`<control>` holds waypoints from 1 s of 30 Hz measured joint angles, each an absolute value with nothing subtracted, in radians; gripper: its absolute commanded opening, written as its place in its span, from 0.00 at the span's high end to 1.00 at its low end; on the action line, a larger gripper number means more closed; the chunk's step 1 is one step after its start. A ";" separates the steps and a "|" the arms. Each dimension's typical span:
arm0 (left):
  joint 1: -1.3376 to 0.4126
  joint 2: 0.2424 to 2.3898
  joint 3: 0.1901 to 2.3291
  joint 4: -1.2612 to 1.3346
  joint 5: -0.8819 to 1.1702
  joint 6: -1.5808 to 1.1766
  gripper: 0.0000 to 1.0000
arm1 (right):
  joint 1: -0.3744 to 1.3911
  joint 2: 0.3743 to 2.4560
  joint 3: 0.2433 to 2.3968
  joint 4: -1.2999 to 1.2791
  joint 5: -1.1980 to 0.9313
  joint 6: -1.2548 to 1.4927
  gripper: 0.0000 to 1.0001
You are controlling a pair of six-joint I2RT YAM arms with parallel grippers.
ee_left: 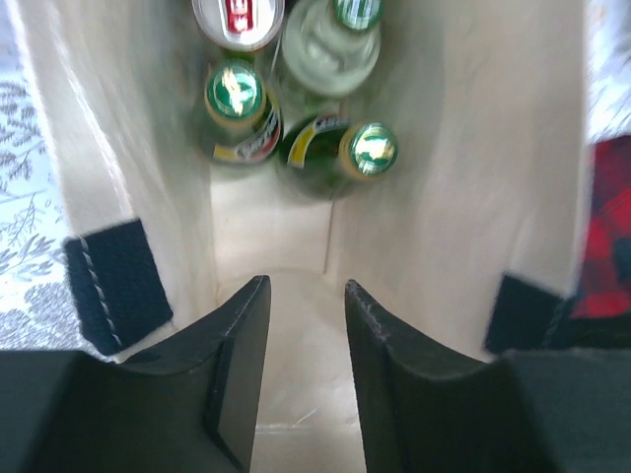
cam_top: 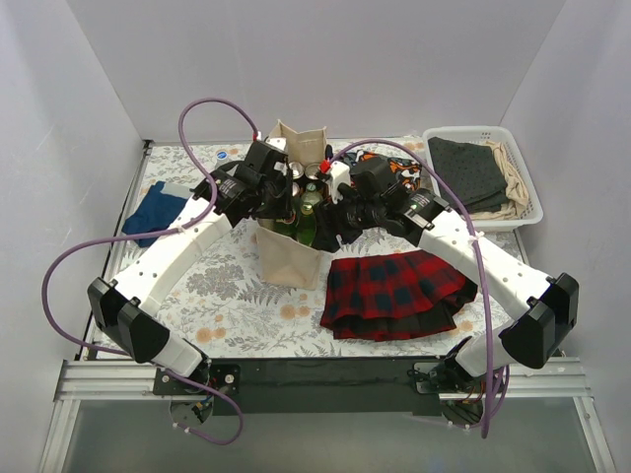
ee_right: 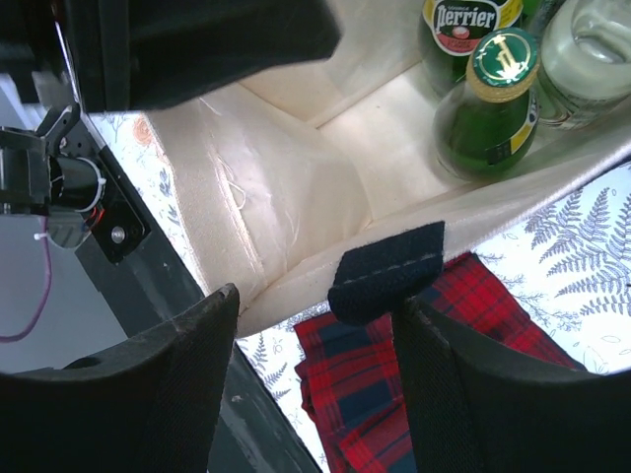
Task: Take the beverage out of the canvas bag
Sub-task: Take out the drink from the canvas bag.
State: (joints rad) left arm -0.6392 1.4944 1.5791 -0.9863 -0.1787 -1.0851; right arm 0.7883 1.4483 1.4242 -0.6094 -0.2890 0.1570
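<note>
Bottles [cam_top: 309, 202] inside open canvas bag [cam_top: 288, 260]

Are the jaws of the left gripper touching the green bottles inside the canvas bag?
Apart. In the left wrist view, a bare stretch of the canvas bag lies between the left gripper and the nearest green bottle.

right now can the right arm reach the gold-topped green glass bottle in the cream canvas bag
probably yes: right gripper is open at the canvas bag rim, with the green glass bottle uncovered
</note>
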 measured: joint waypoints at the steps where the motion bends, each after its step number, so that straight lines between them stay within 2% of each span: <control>1: -0.639 1.497 1.592 -0.978 -0.186 -1.096 0.58 | 0.794 1.448 1.423 -0.610 -0.285 0.157 0.31; 9: -0.639 1.524 1.636 -0.891 -0.214 -1.122 0.56 | 0.807 1.448 1.415 -0.611 -0.266 0.158 0.31; 11: -0.639 1.548 1.640 -0.871 -0.226 -1.119 0.52 | 0.807 1.448 1.415 -0.610 -0.264 0.158 0.31; 20: -0.639 1.698 1.647 -0.852 -0.308 -1.135 0.51 | 0.810 1.448 1.415 -0.611 -0.253 0.158 0.31; 30: -0.639 1.706 1.670 -0.827 -0.355 -1.144 0.45 | 0.813 1.448 1.415 -0.611 -0.237 0.159 0.31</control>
